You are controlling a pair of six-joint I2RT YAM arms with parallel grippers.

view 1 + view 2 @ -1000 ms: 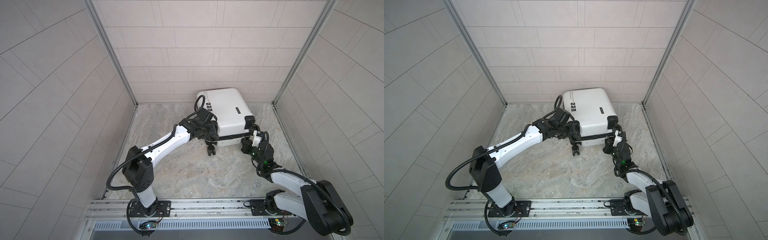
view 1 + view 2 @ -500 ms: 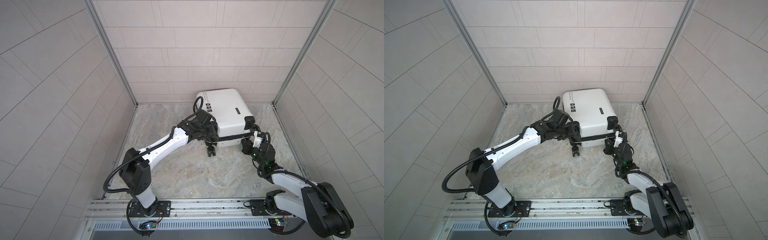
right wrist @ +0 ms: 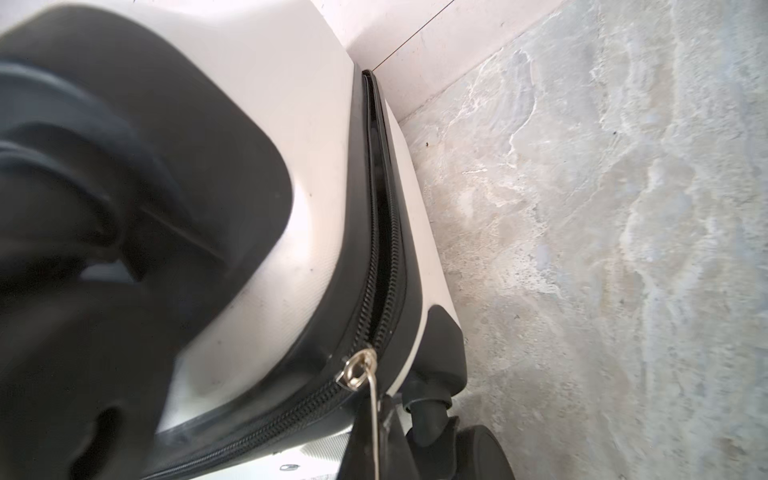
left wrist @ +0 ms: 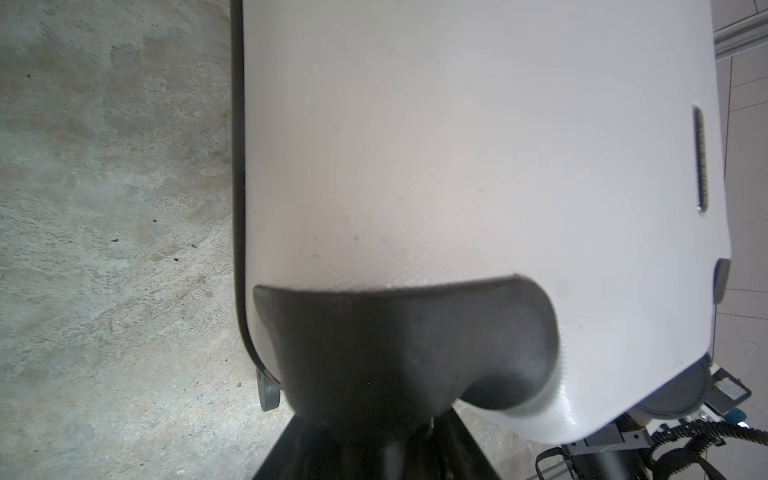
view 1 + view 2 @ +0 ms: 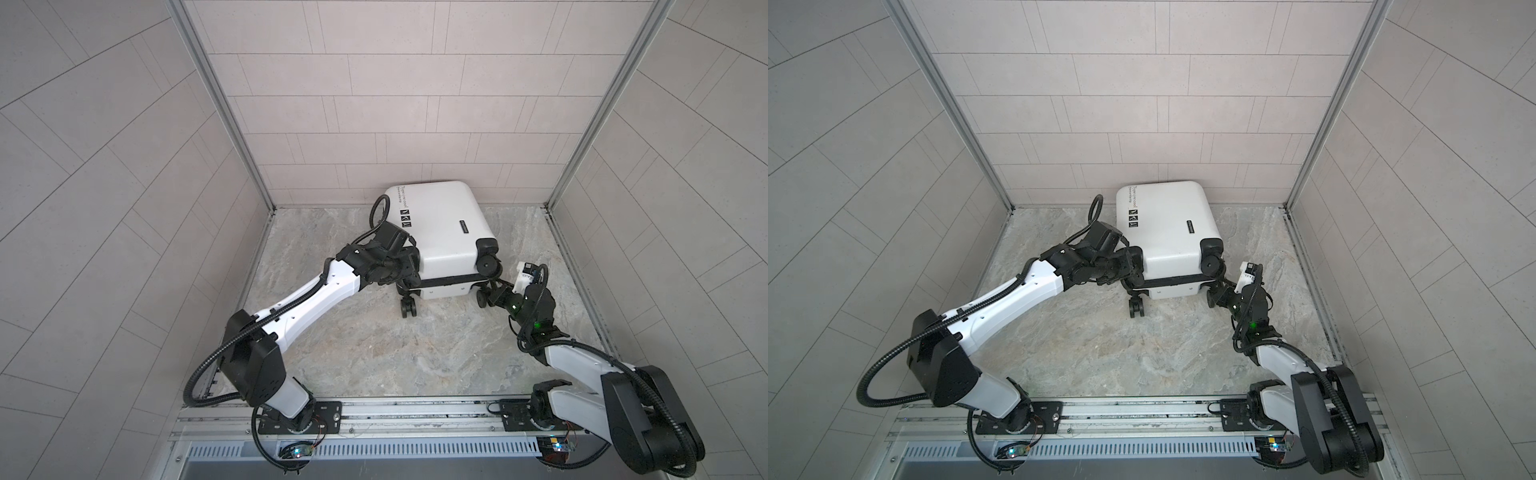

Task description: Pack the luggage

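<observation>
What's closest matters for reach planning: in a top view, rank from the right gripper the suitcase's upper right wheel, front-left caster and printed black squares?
From the right gripper:
1. Upper right wheel, on the luggage's near right corner.
2. Front-left caster, at the near left corner.
3. Printed black squares, farther back, left of the top face.

left arm stretches from its 7 o'clock base toward 1 o'clock, wrist bent. the jaws of the left gripper [image 5: 409,272] are hidden. right arm folds at 5 o'clock, and the right gripper [image 5: 487,293], aimed at 10 o'clock, is pinched tight on the zipper pull [image 3: 375,415].
</observation>
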